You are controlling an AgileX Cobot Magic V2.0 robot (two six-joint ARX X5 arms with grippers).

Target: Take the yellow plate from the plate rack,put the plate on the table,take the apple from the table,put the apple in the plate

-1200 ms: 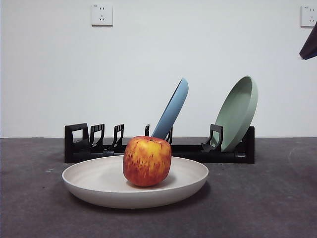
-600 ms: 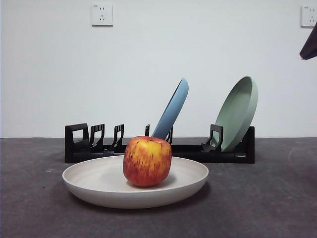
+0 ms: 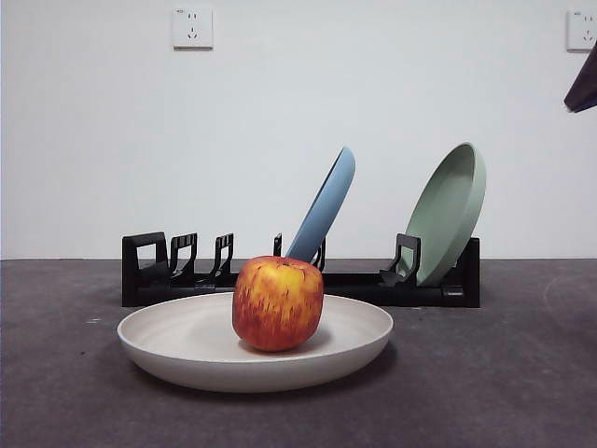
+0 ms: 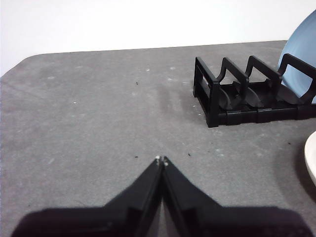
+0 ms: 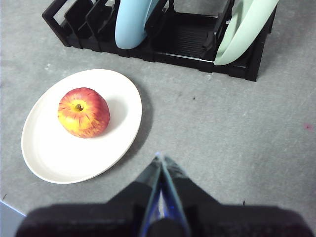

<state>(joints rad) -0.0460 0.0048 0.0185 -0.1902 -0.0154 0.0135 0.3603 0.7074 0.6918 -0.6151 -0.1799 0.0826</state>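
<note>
The red and yellow apple [image 3: 277, 303] [image 5: 83, 112] sits upright in the cream yellow plate [image 3: 187, 350] [image 5: 54, 158], which lies flat on the dark grey table [image 3: 485, 392] in front of the black plate rack [image 3: 154, 271] [image 5: 182, 42] [image 4: 222, 94]. My right gripper [image 5: 160, 158] is shut and empty, raised above the table beside the plate; it shows as a dark tip [image 3: 584, 89] at the front view's top right corner. My left gripper [image 4: 161, 159] is shut and empty, over bare table off the rack's end. A sliver of the plate's rim [image 4: 311, 158] shows in the left wrist view.
A blue plate [image 3: 326, 205] [image 5: 133, 22] and a pale green plate [image 3: 452, 210] [image 5: 242, 29] lean in the rack's slots. Several slots at the rack's left end hold nothing. Two wall sockets [image 3: 191, 28] sit high on the white wall.
</note>
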